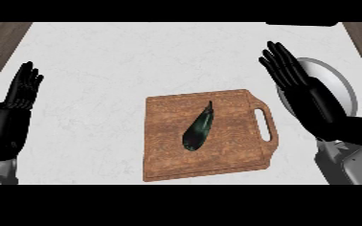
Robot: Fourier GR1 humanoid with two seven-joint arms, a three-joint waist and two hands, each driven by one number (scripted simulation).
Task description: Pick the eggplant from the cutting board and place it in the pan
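Observation:
A dark purple eggplant (198, 129) lies diagonally in the middle of the wooden cutting board (170, 158), stem end pointing up and right. The grey pan (331, 79) sits at the right edge of the counter, mostly hidden behind my right hand (300, 84). That hand is open with straight fingers, raised over the pan and to the right of the board's handle. My left hand (21, 93) is open at the far left edge, fingers up, resting well away from the board.
The board's handle slot (267, 124) faces right, toward the pan. White marble counter (106, 67) spreads around the board. Dark wood floor shows at the upper left corner (10, 33).

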